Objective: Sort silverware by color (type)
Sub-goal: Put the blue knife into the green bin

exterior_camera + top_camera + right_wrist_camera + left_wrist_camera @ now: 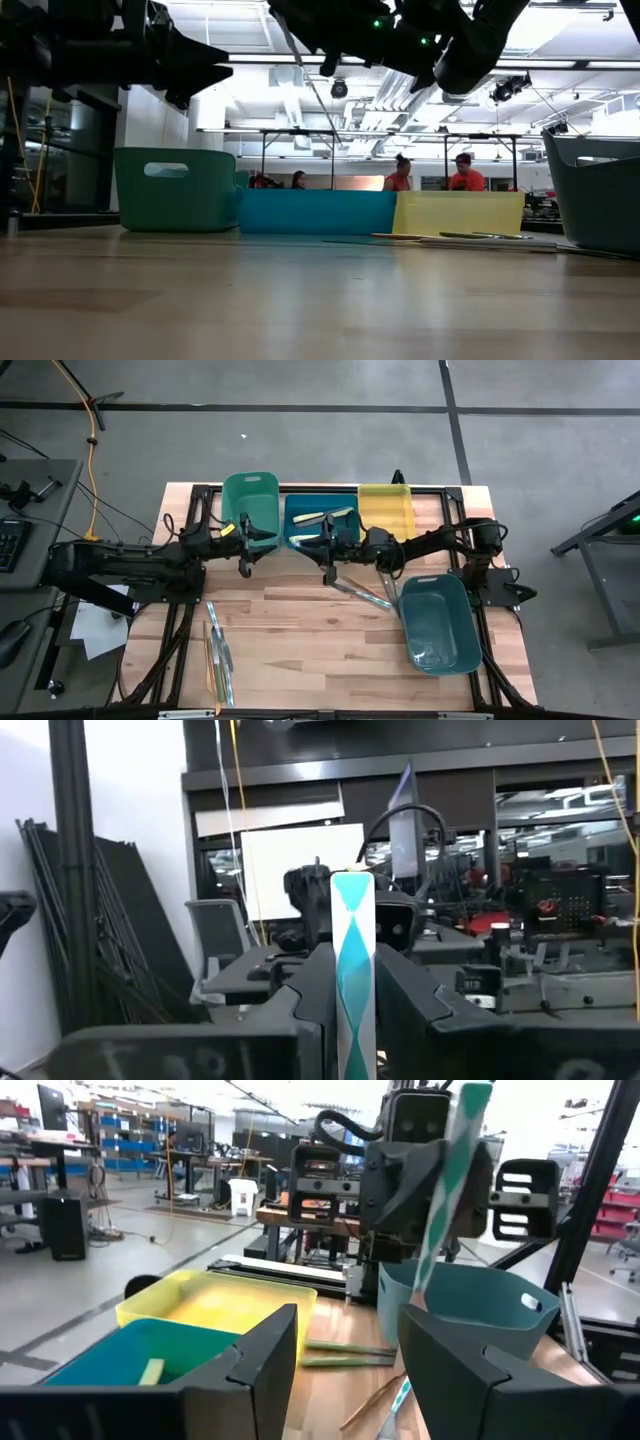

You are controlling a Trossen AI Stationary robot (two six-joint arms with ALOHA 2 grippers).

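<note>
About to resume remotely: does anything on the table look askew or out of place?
The large dark teal plastic bin sits skewed near the table's right edge, away from the neat back row. Loose utensils lie scattered beside it.

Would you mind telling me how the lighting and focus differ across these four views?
High view: even light, sharp, faint shadows on the table. Low view: bright ceiling lights behind leave the arms as dark silhouettes; the near tabletop is blurred. Left wrist view: washed-out background, its own fingers dark and soft. Right wrist view: dim room, the teal-patterned utensil in the right end effector stands out brightly.
</note>
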